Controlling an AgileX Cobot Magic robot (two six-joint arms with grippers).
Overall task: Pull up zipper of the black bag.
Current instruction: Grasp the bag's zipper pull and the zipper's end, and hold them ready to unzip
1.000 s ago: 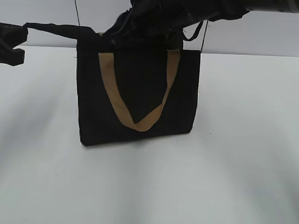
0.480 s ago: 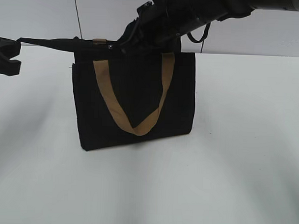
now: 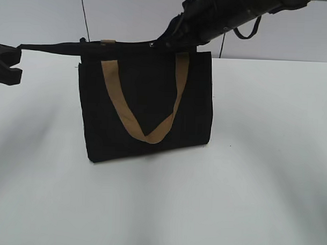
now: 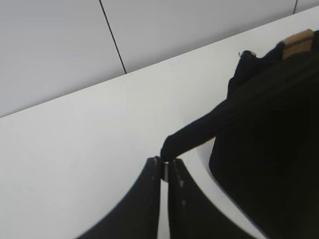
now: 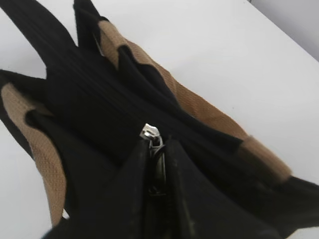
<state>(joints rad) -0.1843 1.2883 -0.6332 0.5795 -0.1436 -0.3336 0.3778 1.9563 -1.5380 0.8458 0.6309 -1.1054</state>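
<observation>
The black bag (image 3: pixel 145 103) stands upright on the white table, with a tan handle (image 3: pixel 147 135) hanging down its front. My left gripper (image 3: pixel 7 63) is shut on a black fabric tail (image 4: pixel 199 132) of the bag's top edge, stretched taut to the left. In the left wrist view the left gripper (image 4: pixel 167 167) pinches that tail's tip. My right gripper (image 3: pixel 163 44) is above the bag's top edge, right of its middle. In the right wrist view the right gripper (image 5: pixel 157 149) is shut on the zipper's silvery pull tab (image 5: pixel 150 132). The zipper line itself is hard to make out.
The white table (image 3: pixel 258 174) spreads around the bag. A pale wall with a dark vertical seam (image 3: pixel 84 17) stands behind. The right arm (image 3: pixel 237 12) reaches in from the upper right above the bag.
My right gripper has slid to the right along the bag's top edge with the pull tab. The bag's top edge has pulled straighter, and the left gripper has moved down a little.
</observation>
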